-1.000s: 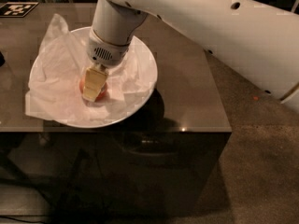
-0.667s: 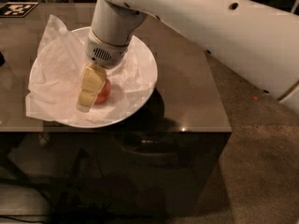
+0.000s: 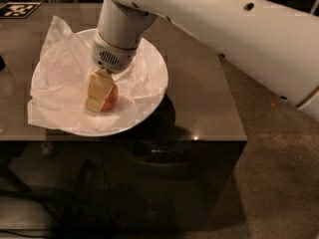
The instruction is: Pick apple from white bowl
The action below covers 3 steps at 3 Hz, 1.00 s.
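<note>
I have the hand (image 3: 101, 99) down inside the white bowl (image 3: 162, 83), right at the 9 o'clock side of the apple (image 3: 110, 98). The fruit lies on crumpled tissue paper (image 3: 57, 78), just toward 5 o'clock from the bowl's centre. The hand hides much of it, so I cannot tell whether it is clamped on or merely alongside. I judge this the grasp step. Next I'd close to a firm hold, then lift straight up — slowly, so the paper doesn't drag the bowl across the desk (image 3: 199, 98).

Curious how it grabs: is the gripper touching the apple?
Cannot tell. In the camera view the gripper, down in the bowl, overlaps the apple, hiding any gap.
</note>
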Available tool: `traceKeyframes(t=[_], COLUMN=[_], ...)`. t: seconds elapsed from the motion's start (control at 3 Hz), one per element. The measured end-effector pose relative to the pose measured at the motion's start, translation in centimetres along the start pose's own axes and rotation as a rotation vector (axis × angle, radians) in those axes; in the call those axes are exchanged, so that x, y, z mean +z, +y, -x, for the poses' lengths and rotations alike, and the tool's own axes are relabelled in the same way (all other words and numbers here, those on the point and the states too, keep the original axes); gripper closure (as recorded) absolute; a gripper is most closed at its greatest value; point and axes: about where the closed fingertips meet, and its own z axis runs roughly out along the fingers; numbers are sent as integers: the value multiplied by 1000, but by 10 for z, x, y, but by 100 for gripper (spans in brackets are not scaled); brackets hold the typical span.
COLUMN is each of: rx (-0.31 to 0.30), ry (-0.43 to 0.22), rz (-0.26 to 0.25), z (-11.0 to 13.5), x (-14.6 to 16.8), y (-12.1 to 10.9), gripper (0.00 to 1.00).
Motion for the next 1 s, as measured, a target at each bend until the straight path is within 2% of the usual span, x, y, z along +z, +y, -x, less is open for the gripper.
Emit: traceKeyframes(t=[0.33, 0.67, 1.0], rx=[0, 0, 0], ry=[0, 0, 0], rz=[0, 0, 0], z=[0, 0, 0], x=[0, 0, 0], y=[0, 0, 0], gripper=[42, 41, 17])
